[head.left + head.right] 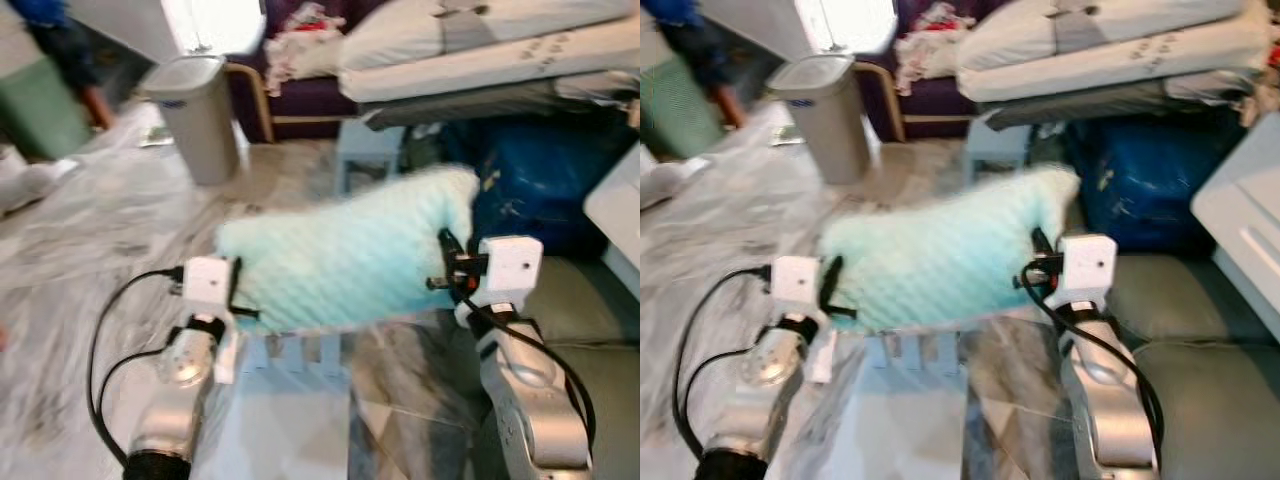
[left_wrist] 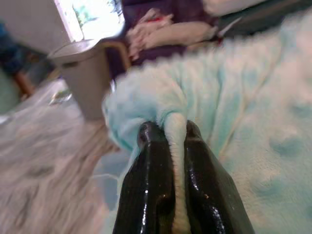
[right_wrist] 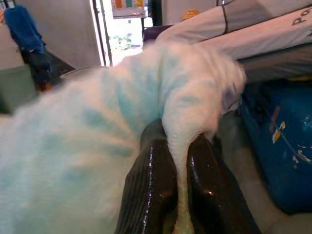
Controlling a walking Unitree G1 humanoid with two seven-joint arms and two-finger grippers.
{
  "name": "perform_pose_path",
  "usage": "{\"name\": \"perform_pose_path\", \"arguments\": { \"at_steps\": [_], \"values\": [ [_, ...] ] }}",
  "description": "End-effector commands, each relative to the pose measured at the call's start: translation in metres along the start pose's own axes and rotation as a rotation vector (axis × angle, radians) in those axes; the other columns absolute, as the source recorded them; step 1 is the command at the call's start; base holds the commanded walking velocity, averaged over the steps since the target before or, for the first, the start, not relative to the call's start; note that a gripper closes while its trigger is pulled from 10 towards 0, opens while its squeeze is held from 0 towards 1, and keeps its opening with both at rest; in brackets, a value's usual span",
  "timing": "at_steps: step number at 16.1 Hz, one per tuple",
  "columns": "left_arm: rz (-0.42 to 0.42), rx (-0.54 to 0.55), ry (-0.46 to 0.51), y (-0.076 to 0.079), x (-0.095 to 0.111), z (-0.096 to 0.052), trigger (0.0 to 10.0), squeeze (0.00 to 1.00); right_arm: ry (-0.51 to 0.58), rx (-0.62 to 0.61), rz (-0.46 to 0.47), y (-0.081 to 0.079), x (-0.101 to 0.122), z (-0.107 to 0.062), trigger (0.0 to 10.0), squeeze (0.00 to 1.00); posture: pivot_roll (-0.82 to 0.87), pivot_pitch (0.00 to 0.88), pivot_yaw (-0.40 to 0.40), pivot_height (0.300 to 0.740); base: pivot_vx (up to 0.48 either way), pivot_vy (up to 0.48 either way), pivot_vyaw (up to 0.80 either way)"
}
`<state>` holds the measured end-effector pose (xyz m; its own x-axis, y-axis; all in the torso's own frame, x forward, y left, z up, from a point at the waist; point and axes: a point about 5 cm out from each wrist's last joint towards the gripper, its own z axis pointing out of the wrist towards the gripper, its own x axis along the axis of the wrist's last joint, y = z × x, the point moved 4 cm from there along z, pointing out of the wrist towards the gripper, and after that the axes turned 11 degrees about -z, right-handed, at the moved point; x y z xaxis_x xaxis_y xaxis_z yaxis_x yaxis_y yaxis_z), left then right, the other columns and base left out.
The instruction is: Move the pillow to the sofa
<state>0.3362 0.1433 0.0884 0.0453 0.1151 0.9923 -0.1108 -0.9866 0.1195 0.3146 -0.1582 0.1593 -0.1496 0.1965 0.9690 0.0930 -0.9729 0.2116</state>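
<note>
- Left wrist view: our left gripper (image 2: pixel 179 134) pinches a fold at one end of the pillow (image 1: pixel 350 255); our right gripper (image 3: pixel 181 139) nips the opposite end
- pillow hangs between both, above the floor (image 1: pixel 110 230); grey sofa (image 1: pixel 590 310) just beside (right)
- it looks soft and light; we'd grip bunched corners, since fleece may slip

fluffy cloth pillow (image 1: pixel 345 260) (quilted nap), glossy black fingers (image 2: pixel 148 195), marbled polished floor (image 1: pixel 110 230).

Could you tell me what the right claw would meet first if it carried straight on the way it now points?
Past the light-blue pillow the right claw is pinching, the line seems to run toward the stacked mattresses and blue bag; depth is unclear.
</note>
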Motion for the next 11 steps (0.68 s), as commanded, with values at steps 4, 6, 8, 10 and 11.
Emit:
{"name": "perform_pose_path", "arguments": {
  "at_steps": [4,6,8,10,11],
  "values": [
    [-0.057,-0.084,-0.014,0.011,0.006,0.004,10.0,0.0,0.006,-0.008,0.013,0.001,0.002,-0.002,10.0,0.0,-0.17,0.022,0.085,0.74,0.0,0.0,0.0],
    [-0.061,-0.064,-0.012,0.008,0.008,0.003,10.0,0.0,-0.003,-0.005,0.01,0.0,0.002,-0.002,10.0,0.0,-0.17,0.025,0.087,0.74,0.0,0.0,0.0],
    [-0.074,-0.077,-0.009,0.011,0.011,0.003,10.0,0.0,-0.005,-0.003,0.015,-0.001,0.001,-0.002,10.0,0.0,-0.17,0.027,0.088,0.74,0.0,0.0,0.0],
    [-0.076,-0.091,-0.006,0.014,0.013,0.003,10.0,0.0,-0.011,0.0,0.015,-0.003,-0.001,-0.003,10.0,0.0,-0.17,0.029,0.089,0.74,0.0,0.0,0.0],
    [-0.077,-0.092,-0.007,0.014,0.013,0.003,10.0,0.0,-0.012,0.0,0.016,-0.003,-0.001,-0.004,10.0,0.0,-0.17,0.029,0.089,0.74,0.0,0.0,0.0]
  ]
}}
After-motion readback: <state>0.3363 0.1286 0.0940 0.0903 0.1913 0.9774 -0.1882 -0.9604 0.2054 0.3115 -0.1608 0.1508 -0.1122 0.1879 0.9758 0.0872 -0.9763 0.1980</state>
